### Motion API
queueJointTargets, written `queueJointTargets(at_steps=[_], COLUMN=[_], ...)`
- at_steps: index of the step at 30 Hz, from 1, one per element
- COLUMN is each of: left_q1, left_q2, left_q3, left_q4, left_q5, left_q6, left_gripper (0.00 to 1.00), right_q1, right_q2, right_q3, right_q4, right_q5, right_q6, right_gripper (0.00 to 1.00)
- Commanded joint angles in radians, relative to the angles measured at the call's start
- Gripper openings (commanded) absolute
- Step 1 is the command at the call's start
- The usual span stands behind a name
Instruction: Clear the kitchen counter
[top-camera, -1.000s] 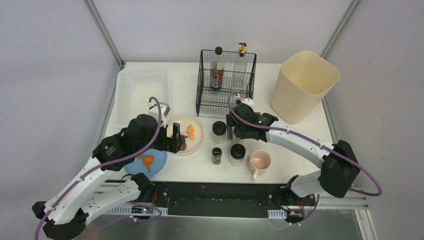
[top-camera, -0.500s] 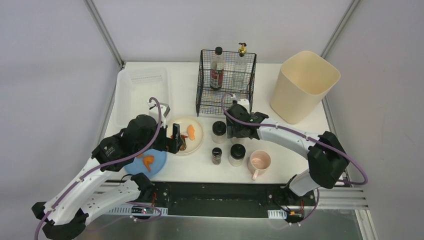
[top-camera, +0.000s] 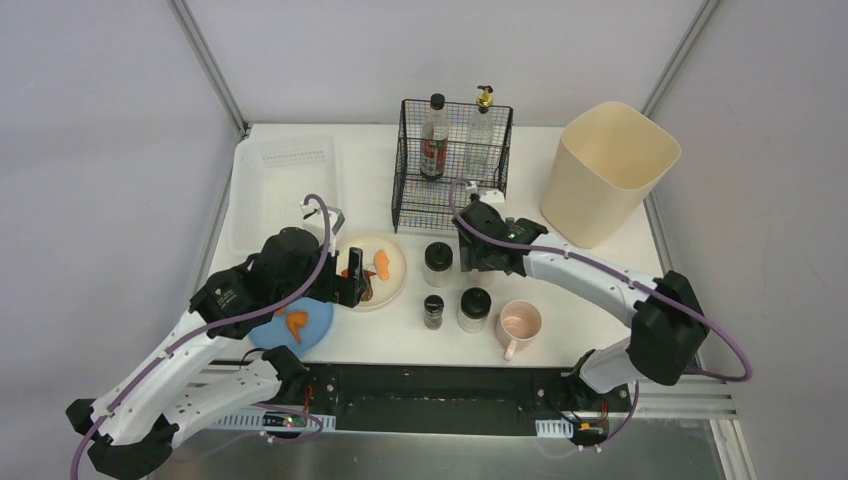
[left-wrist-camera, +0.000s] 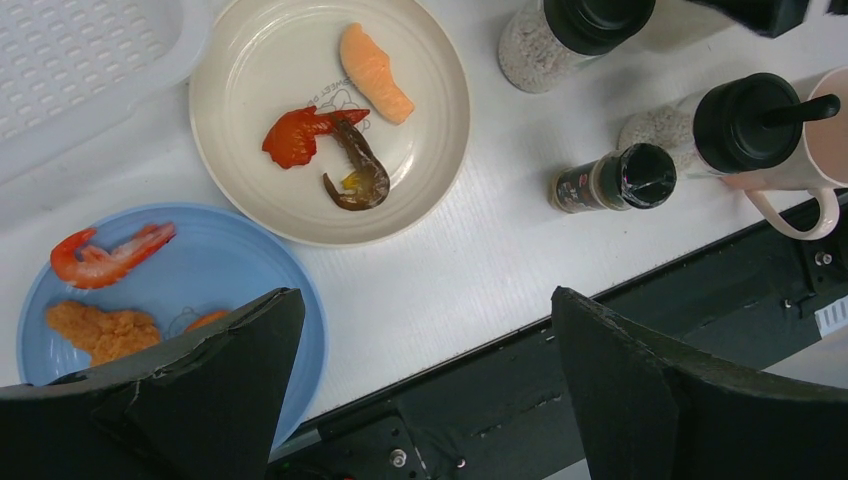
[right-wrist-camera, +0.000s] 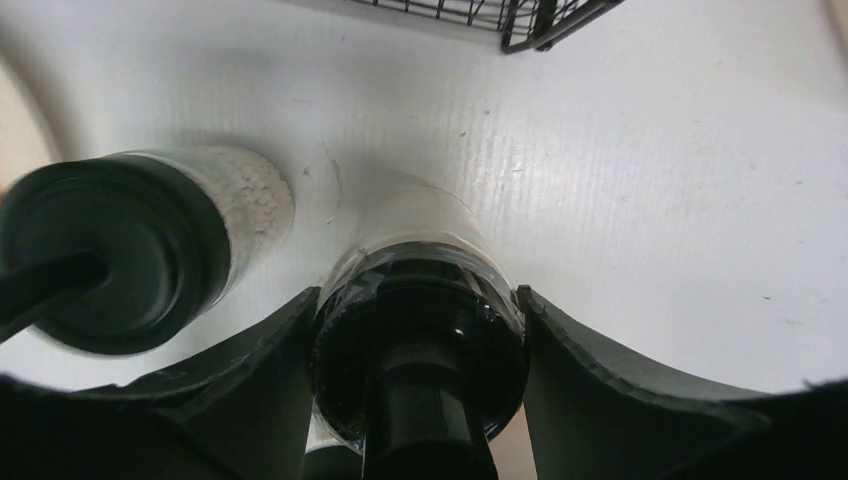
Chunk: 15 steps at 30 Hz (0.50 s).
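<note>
Right fingers (right-wrist-camera: 610, 370) are narrowing from a wide spread, now pinching the black-lidded jar (right-wrist-camera: 418, 340) on the surface (right-wrist-camera: 650, 180), likely starting its removal. Left fingers (left-wrist-camera: 650, 390) are hanging spread.

1 overhead view; 2 close wrist views down, sharing grain jar (left-wrist-camera: 572, 38).
</note>
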<state>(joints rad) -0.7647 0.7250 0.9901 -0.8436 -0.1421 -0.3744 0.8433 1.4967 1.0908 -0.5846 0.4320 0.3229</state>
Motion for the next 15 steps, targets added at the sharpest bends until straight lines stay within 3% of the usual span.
queueJointTargets(at_steps=[1, 8, 15], left_q1=[0.001, 0.001, 0.001], left_q2=[0.005, 0.017, 0.009], left_q3=[0.019, 0.025, 0.017], left_q4=[0.0, 0.007, 0.011], left_q5=[-0.014, -0.007, -0.005], left_q6=[0.02, 0.018, 0.011], left_gripper=[0.99, 1.0, 1.0], right_q1=[0.005, 0.002, -0.093], right_q2=[-0.143, -0.162, -0.058], right_q3=[0.154, 0.362, 0.533], right_q4=[-0.088, -0.19, -0.158], right_q5=[0.068, 0.106, 0.054], right_q6=[-0.044, -0.134, -0.187], right_gripper=[0.27, 0.25, 0.21])
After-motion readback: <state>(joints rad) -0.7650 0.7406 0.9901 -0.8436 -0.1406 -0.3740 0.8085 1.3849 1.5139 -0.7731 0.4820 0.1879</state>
